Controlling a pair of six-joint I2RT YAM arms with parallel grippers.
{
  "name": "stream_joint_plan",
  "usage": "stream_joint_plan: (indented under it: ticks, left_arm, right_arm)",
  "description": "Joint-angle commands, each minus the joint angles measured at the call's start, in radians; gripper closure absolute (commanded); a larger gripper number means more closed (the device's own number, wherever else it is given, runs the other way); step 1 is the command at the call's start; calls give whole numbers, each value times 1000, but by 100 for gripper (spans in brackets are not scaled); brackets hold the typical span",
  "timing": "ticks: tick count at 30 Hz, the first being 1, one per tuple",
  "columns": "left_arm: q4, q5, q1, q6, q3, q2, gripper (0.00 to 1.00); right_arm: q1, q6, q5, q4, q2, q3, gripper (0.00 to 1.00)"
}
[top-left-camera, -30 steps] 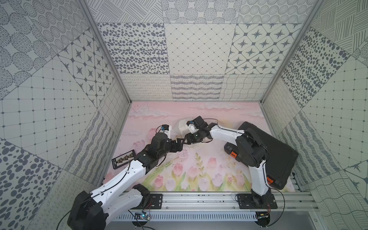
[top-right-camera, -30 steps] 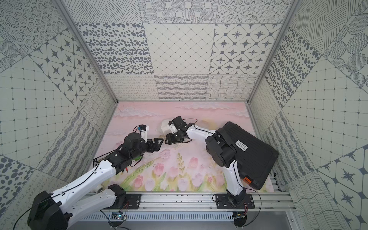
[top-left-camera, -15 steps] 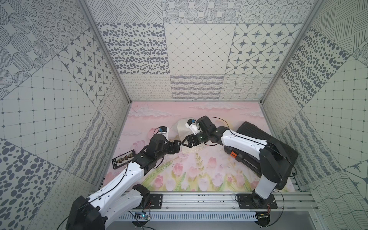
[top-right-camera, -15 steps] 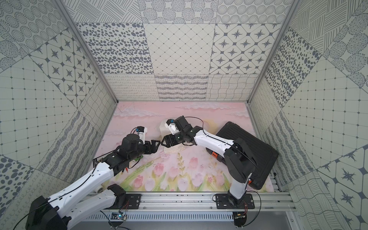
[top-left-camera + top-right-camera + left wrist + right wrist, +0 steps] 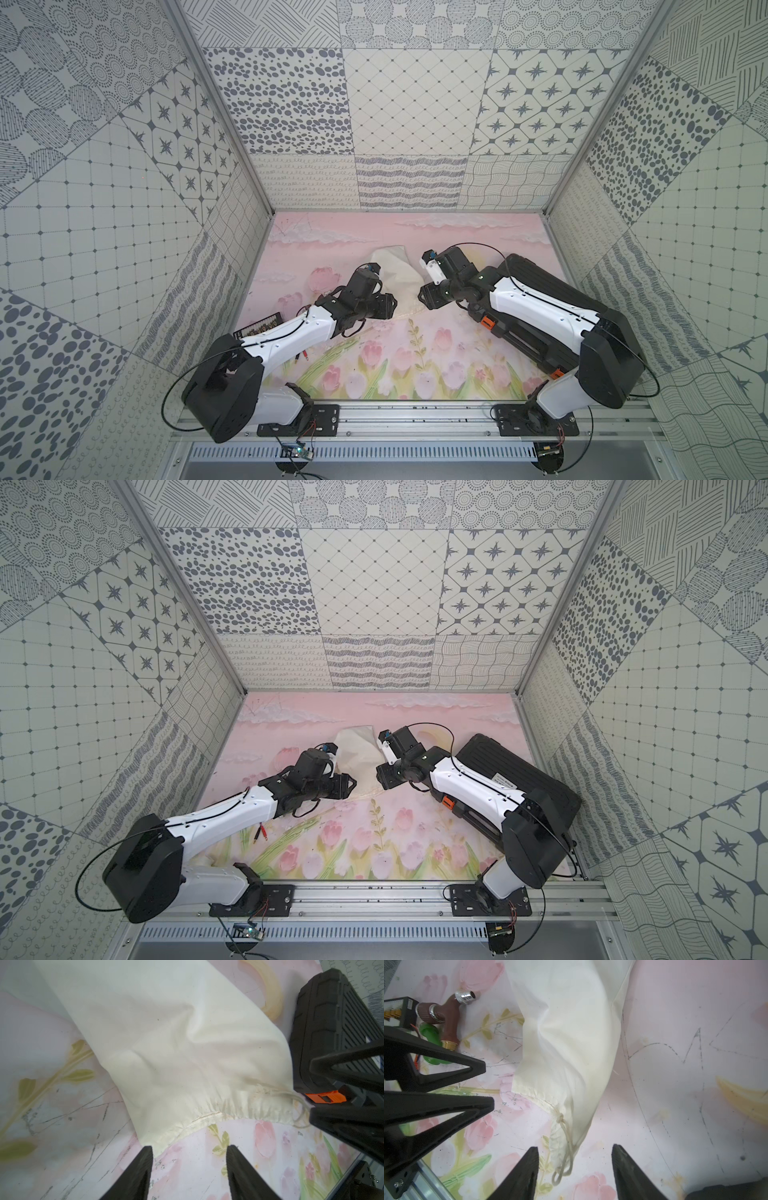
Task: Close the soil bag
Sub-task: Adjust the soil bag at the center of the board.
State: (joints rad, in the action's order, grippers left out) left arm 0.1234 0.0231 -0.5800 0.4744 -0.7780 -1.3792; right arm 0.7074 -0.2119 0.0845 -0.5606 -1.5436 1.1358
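The left gripper (image 5: 189, 1147) stood with its jaws apart and nothing between them; one fingertip was just beside the plain corner of the hem (image 5: 239, 1109) of the soil bag (image 5: 176, 1043). The right gripper (image 5: 575, 1147) was also open and empty, and the thin white cord loop (image 5: 563, 1165) lay flat on the bench between its fingers, not pinched. In both top views the two grippers faced each other low over the mouth end of the soil bag (image 5: 395, 270), which lay near the middle of the bench (image 5: 415, 374), a little toward the far edge, with its mouth toward the near edge. The hem was gathered only at the cord end, so I judge the closing as hardly begun. The black ribbed hard case (image 5: 519, 771) lay along the right edge, near the right arm. Several things could go wrong from here. The cord is thin and lies flat, so the right fingers could close over it and take nothing, or take hem cloth together with it. If the left jaws pinch only the corner, the soft cloth could slip out, and then the whole bag would slide with the pull instead of gathering. The grippers are close and could also strike each other.
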Motion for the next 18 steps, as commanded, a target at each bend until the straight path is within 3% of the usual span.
stream_joint_plan:
  ticks: [1,13,18]
  left_arm:
    - [-63,73,-11,6,-36,-68,40]
    - [-71,71,-14,10,-32,-72,38]
    - [-79,75,-15,8,-25,-58,38]
  right_arm:
    - [10,-2,-13,-4,-2,-10,45]
    - [16,-18,27,-1,-51,-8,67]
    - [18,-22,33,2,-40,-6,90]
